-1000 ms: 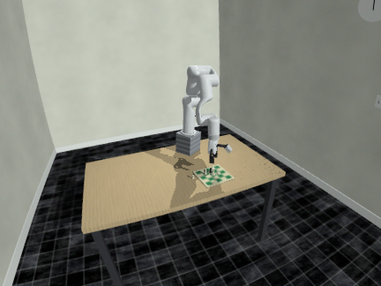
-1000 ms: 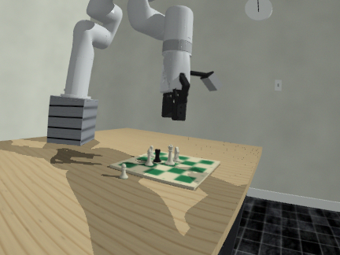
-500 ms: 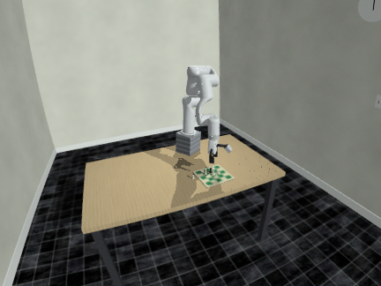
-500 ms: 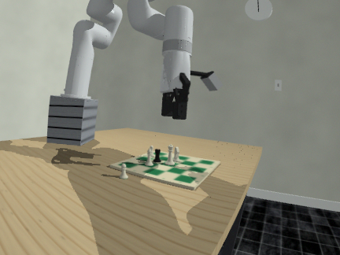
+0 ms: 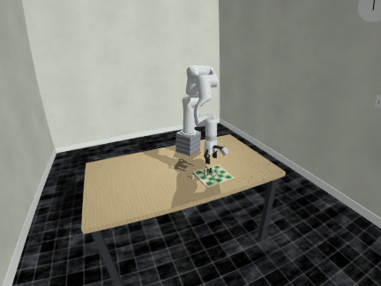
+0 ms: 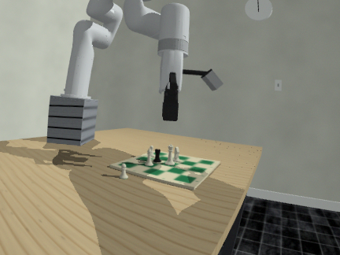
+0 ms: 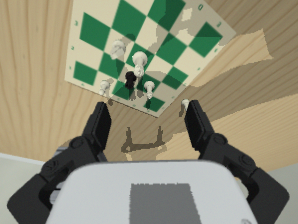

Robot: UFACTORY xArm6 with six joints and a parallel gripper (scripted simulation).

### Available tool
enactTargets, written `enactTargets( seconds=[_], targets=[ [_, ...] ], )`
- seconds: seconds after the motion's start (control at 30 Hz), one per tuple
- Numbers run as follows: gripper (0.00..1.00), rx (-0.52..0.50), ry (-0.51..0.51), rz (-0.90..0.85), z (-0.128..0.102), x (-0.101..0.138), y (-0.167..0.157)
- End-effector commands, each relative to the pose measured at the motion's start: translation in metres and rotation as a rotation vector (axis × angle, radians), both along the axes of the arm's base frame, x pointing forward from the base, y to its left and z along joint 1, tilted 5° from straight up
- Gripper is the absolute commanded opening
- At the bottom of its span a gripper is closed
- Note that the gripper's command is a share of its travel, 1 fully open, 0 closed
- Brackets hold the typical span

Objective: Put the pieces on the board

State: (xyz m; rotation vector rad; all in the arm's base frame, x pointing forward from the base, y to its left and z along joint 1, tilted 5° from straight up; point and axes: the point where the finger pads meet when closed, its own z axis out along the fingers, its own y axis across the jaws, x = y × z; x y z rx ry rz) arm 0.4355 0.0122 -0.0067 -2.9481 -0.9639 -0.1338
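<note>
The green and cream chessboard [image 6: 167,169] lies on the wooden table, and it also shows in the wrist view [image 7: 145,50]. The black rook [image 6: 157,156] stands upright on it, with another white piece [image 6: 149,157] on one side and the tall white queen [image 6: 170,155] on the other. The wrist view shows the rook [image 7: 130,79] next to the queen [image 7: 139,61], with other white pieces around them. A white pawn [image 6: 123,171] stands on the table just off the board's corner, as the wrist view shows [image 7: 185,104]. My gripper [image 6: 170,108] [image 7: 147,110] hangs well above the board, open and empty.
The arm's grey ribbed base block [image 6: 72,120] stands on the table behind the board. The table's edge runs close to the board's near side. A small white piece [image 6: 176,153] stands behind the queen.
</note>
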Motion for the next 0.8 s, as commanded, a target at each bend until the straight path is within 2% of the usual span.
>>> enactTargets(
  seconds=[0.0, 0.17, 0.23, 0.27, 0.53, 0.73, 0.77],
  targets=[
    [1.0, 0.011, 0.014, -0.278, -0.004, 0.001, -0.019],
    [1.0, 0.042, 0.029, -0.567, -0.011, -0.003, -0.049],
    [1.0, 0.042, 0.029, -0.567, -0.011, -0.003, -0.049],
    [1.0, 0.055, 0.039, -0.739, -0.013, -0.004, -0.056],
    [1.0, 0.105, 0.061, -1.161, -0.024, -0.014, -0.101],
    [1.0, 0.14, 0.08, -1.512, -0.029, -0.021, -0.12],
    [1.0, 0.14, 0.08, -1.512, -0.029, -0.021, -0.12]
  ],
)
